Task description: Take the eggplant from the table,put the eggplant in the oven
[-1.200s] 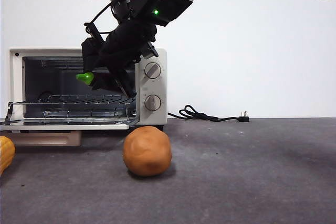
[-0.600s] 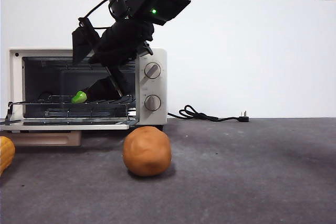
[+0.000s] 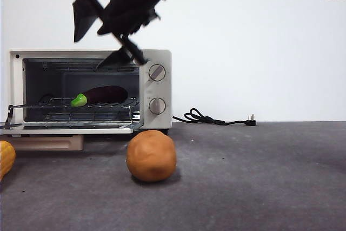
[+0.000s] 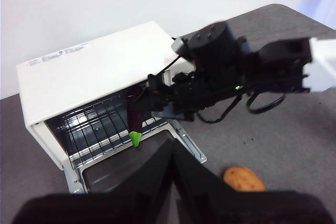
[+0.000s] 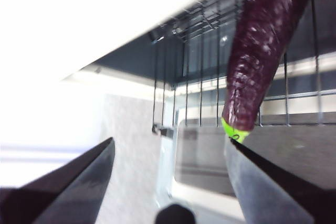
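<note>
Purple eggplant [image 3: 102,95], one, on oven [image 3: 157,60] rack

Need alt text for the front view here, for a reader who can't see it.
The eggplant lies on the wire rack inside the open oven, green cap outward. The right gripper hangs above the oven, jaws open and empty. An orange-brown ball sits on the table in front.

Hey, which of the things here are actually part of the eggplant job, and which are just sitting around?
Part of the job:
- eggplant, lying on the oven's wire rack
- oven, door open
- right gripper, open above the oven
- table

Just lying about:
- orange-brown ball in front of the oven
- yellow-orange ridged item at the edge
- black power cord
</note>
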